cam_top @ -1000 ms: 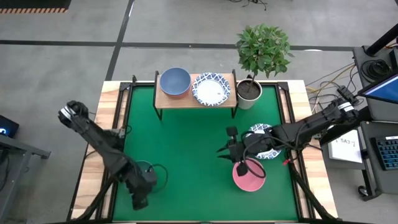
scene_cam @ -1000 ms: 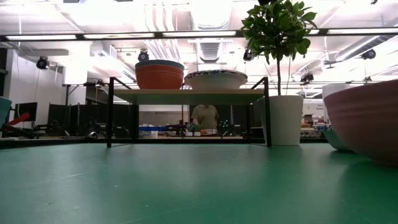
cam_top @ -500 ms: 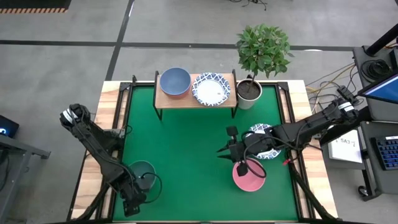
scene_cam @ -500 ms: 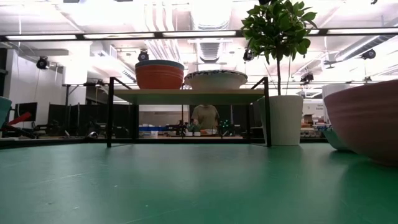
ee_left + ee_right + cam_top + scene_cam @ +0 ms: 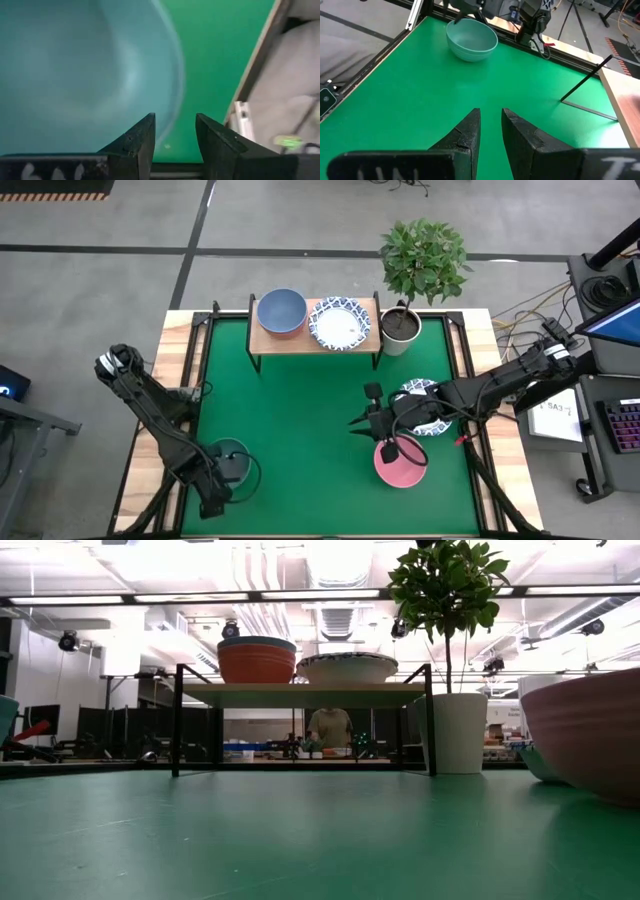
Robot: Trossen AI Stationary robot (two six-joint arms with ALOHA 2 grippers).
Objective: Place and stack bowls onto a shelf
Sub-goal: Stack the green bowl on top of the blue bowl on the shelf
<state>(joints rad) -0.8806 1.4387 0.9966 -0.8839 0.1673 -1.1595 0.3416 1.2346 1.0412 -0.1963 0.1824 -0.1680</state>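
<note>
My left gripper point(image 5: 174, 135) released astride the teal bowl point(image 5: 226, 461) rim near left, right gripper point(image 5: 491, 131) fingers empty, narrowly parted above the open mat

A matt green mat covers the bench point(image 5: 300, 430) inside pale wooden edging, the shelf point(image 5: 315, 340) at upper centre pairs a light wooden top with thin black metal legs, and the teal bowl point(image 5: 471, 39) looks smooth and faintly glossy.

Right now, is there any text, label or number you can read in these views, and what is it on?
Nothing reads clearly.
White lettering on the right pincer, on its body: cut off and blurred.
White marks on the left pincer, on its body: blurred.
Print on the paper sheet beside the table: too small.
</note>
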